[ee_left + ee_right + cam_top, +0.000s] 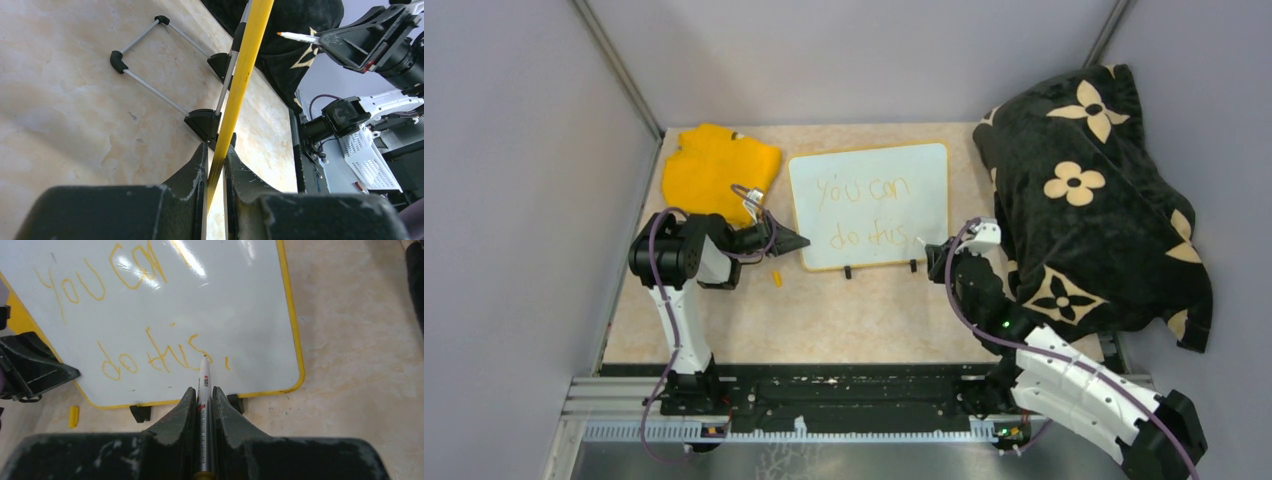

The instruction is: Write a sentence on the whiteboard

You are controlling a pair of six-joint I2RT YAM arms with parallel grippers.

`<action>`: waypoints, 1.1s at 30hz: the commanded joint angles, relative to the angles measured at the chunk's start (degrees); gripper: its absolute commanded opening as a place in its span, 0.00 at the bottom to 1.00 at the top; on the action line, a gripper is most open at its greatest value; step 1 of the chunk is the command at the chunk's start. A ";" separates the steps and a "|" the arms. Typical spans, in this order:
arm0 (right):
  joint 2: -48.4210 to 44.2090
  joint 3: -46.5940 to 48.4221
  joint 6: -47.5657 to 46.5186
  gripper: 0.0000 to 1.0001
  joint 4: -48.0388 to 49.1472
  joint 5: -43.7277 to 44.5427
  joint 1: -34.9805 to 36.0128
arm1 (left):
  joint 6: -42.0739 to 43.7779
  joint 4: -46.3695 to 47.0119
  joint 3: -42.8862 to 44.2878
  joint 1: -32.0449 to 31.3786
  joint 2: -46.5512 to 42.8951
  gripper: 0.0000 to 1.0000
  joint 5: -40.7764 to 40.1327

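Note:
The whiteboard (911, 172) stands tilted on two black feet at mid-table, white with a yellow rim. The sentence (862, 210) "you can do this" runs over two lines in yellow-orange (131, 315). My left gripper (797, 241) is shut on the board's left rim, seen edge-on as a yellow strip (243, 75) between the fingers (216, 150). My right gripper (204, 392) is shut on a white marker (204, 376). Its tip sits just right of the "s", a little off the whiteboard (240, 300). That marker (297, 36) also shows from the left wrist.
A yellow cloth (717, 163) lies left of the board. A black flowered blanket (1094, 200) is heaped at the right, close to my right arm. A small yellow cap (776, 278) lies near the board's left foot. The wire stand (150, 87) props the board from behind.

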 commanded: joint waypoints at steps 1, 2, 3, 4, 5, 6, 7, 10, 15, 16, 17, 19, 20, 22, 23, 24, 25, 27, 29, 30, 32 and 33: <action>-2.58 5.33 -2.17 0.00 -2.66 -5.90 -0.48 | -0.91 5.01 -0.17 -0.06 1.64 0.10 -1.36; -2.99 5.74 -2.44 0.00 -3.12 -7.02 -0.52 | -1.08 5.20 -0.19 -0.06 1.56 0.14 -1.37; -3.39 6.26 -2.70 0.00 -3.73 -7.90 -0.48 | -1.48 5.75 -0.19 -0.06 1.56 0.18 -1.37; -3.70 6.56 -2.91 0.00 -4.11 -8.84 -0.52 | -1.73 6.08 -0.27 -0.06 1.53 0.21 -1.37; -4.09 6.71 -3.10 0.00 -4.43 -9.59 -0.48 | -1.94 6.36 -0.34 -0.06 1.48 0.23 -1.35; -4.43 6.84 -3.25 0.00 -4.60 -10.34 -0.47 | -2.18 6.55 -0.32 -0.06 1.50 0.26 -1.37; -4.78 6.86 -3.45 0.00 -4.83 -11.07 -0.47 | -2.64 6.86 -0.33 -0.06 1.47 0.28 -1.36; -5.66 6.62 -3.42 0.00 -5.16 -11.69 -0.47 | -3.85 7.87 -0.19 -0.06 1.43 0.33 -1.37; -6.45 5.93 -3.41 0.00 -5.17 -11.92 -0.49 | -3.77 8.10 -0.47 -0.06 0.76 0.43 -1.45; -6.55 5.95 -3.42 0.00 -5.17 -12.05 -0.54 | -3.77 8.10 -0.46 -0.06 0.61 0.46 -1.41; -6.66 5.97 -3.45 0.00 -5.17 -12.26 -0.54 | -3.85 8.06 -0.52 -0.06 0.47 0.49 -1.51; -6.86 6.10 -3.63 0.00 -5.17 -12.42 -0.48 | -3.93 8.17 -0.67 -0.06 -0.04 0.56 -1.54; -6.99 6.17 -3.67 0.00 -5.17 -12.46 -0.47 | -4.24 8.36 -0.65 -0.06 -0.31 0.60 -1.54; -7.27 6.19 -3.76 0.00 -5.17 -12.51 -0.55 | -5.26 9.62 -0.82 -0.06 -1.18 0.70 -1.39; -7.45 6.11 -3.83 0.00 -5.17 -12.59 -0.51 | -5.30 9.98 -1.13 -0.06 -1.69 0.97 -1.51; -7.65 6.04 -3.85 0.00 -5.17 -12.75 -0.48 | -5.04 9.79 -1.32 -0.06 -2.25 0.99 -1.52; -7.82 5.96 -3.81 0.00 -5.17 -12.93 -0.52 | -4.57 9.18 -1.57 -0.06 -2.92 0.99 -1.54; -8.11 5.97 -3.93 0.00 -5.17 -13.35 -0.50 | -3.35 7.05 -1.97 -0.06 -4.20 0.99 -1.53; -8.38 6.08 -3.94 0.00 -5.17 -13.51 -0.49 | -2.72 5.40 -2.27 -0.06 -5.17 0.99 -1.62; -8.55 6.19 -3.83 0.00 -6.31 -13.52 -0.48 | -2.83 4.55 -2.30 0.02 -5.80 0.99 -1.76; -9.11 6.27 -3.59 0.00 -6.93 -13.44 -0.48 | -2.98 1.79 -2.35 0.18 -7.89 0.99 -2.08; -9.33 6.28 -3.62 0.00 -7.03 -13.55 -0.49 | -1.98 -1.25 -2.50 0.35 -9.69 0.99 -2.22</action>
